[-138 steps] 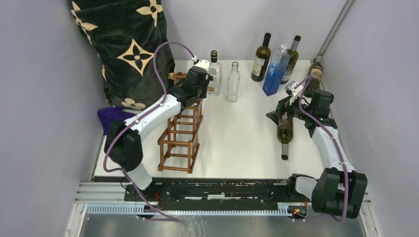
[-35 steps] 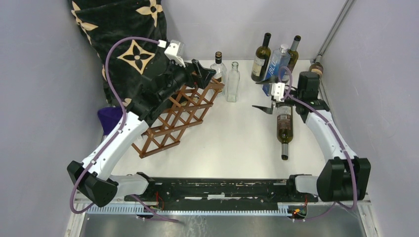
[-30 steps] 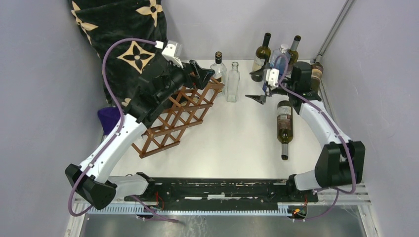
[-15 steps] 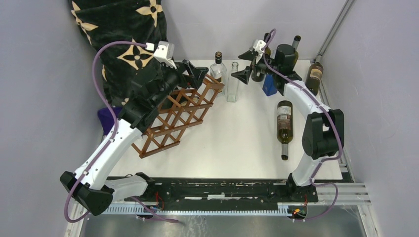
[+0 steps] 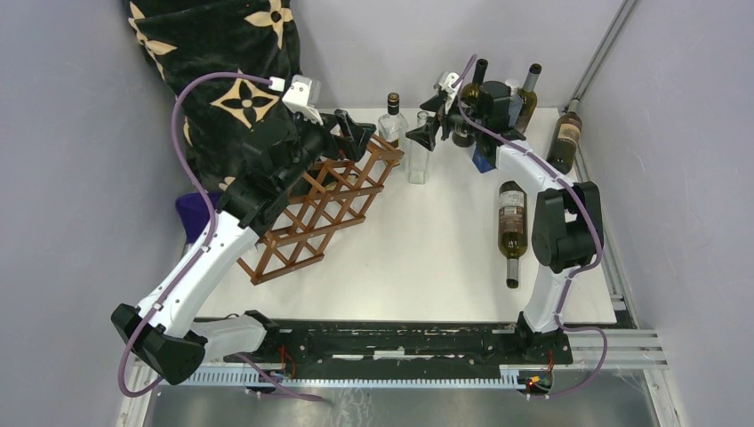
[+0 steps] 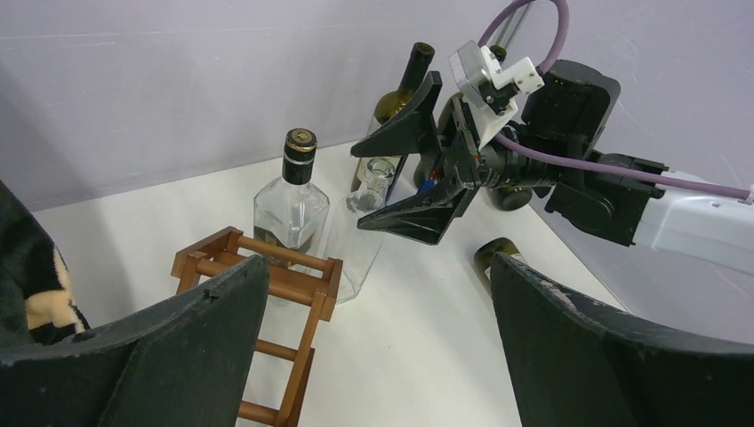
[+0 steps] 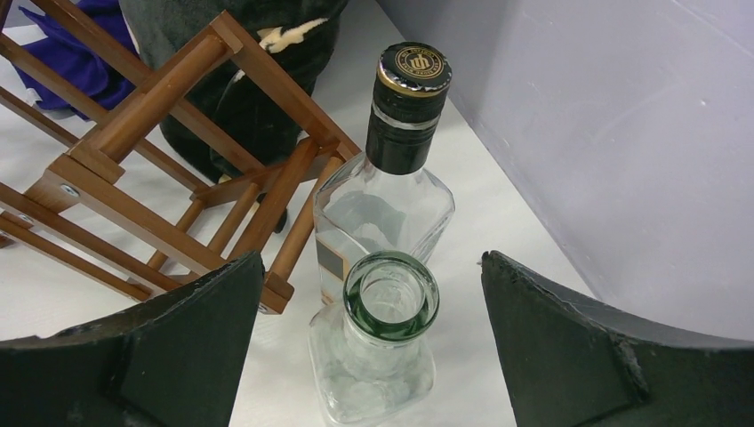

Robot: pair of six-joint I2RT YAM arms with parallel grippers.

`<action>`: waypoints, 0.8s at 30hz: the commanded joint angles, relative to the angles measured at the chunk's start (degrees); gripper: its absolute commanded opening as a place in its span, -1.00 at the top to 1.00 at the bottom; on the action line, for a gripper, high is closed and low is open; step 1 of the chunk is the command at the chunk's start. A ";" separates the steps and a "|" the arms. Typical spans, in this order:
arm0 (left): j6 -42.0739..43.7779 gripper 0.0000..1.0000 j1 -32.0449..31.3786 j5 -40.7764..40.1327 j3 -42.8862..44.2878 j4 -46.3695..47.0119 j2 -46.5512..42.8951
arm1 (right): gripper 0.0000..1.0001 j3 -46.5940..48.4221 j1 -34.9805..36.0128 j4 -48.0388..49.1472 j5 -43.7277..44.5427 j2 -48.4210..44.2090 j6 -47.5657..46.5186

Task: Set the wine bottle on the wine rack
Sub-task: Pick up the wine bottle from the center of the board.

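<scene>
the right gripper (image 5: 429, 116) hangs empty, jaws wide apart, level at the neck of a clear open bottle (image 7: 389, 299), with a capped square bottle (image 7: 396, 191) just beyond; the clear one looks like the one wanted. the wine bottle (image 5: 509, 228) stands right at that gripper's jaws. a sound grasp would likely come in level and close on the neck, squarely, so it cannot tip. it is clear glass, upright, neck up. the left gripper (image 5: 354, 132), jaws also spread, hovers over the far end of the wine rack (image 5: 307, 218), whose reddish-brown bars lie slantwise beneath it.
</scene>
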 commanded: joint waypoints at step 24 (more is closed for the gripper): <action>2.69 -1.00 0.37 -0.28 1.25 0.33 0.78 | 0.53 0.36 0.51 2.94 -1.53 -0.63 -1.46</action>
